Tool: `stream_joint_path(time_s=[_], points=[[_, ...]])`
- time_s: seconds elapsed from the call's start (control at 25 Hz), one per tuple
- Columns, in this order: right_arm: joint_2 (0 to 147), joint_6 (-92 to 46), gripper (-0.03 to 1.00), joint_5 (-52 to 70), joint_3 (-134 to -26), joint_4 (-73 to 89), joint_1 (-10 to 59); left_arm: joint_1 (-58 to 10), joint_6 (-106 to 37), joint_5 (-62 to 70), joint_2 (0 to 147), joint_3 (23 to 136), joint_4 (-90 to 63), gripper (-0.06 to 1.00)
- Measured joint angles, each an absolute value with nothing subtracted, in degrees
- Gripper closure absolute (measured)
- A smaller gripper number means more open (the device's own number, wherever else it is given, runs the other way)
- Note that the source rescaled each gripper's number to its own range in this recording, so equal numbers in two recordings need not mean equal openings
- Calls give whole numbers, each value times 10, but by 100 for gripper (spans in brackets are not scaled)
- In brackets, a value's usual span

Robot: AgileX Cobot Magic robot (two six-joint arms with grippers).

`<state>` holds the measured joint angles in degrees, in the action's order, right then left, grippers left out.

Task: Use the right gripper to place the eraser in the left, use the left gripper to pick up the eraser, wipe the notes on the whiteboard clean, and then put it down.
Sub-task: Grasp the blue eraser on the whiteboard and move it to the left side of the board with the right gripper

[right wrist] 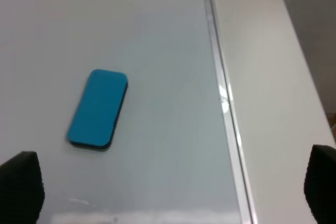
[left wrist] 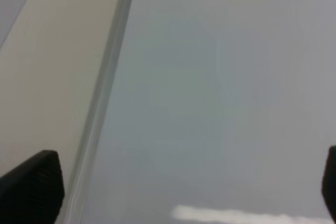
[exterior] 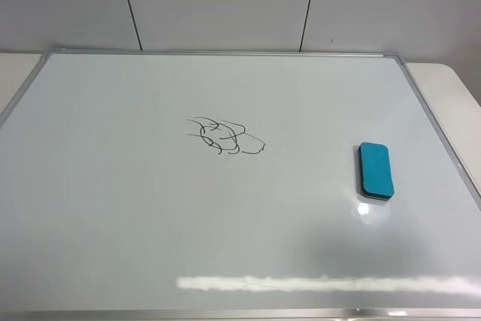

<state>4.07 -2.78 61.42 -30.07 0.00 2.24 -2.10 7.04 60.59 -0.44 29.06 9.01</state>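
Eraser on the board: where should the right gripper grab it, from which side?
Pinch the eraser across its two long edges, near mid-length, coming straight down from above. It lies flat on the whiteboard, dark felt down, with nothing beside it, and its narrow width likely suits the open right gripper best.

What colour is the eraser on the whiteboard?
Teal-blue top, thin dark underside; the eraser shows best in the right wrist view.

I've got the large glossy silver-framed whiteboard point(exterior: 113, 246) lying flat, filling most of the shot. A thin black looping marker scribble point(exterior: 224, 137) sits just left of centre. The small teal rounded-rectangle eraser point(exterior: 375, 171), dark underside down, rests on the board near its right edge, well apart from the scribble.
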Motion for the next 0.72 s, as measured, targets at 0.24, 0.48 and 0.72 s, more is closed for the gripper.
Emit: stream_joint_path(time_s=[0.24, 0.48, 0.72], points=[[165, -29, -3, 597, -301, 38, 22, -21, 70, 606, -4, 291, 90, -6], [342, -29, -3, 537, -309, 60, 22, -21, 70, 606, -4, 291, 90, -6], [552, -27, -3, 501, -377, 64, 22, -21, 70, 606, -4, 291, 90, -6]])
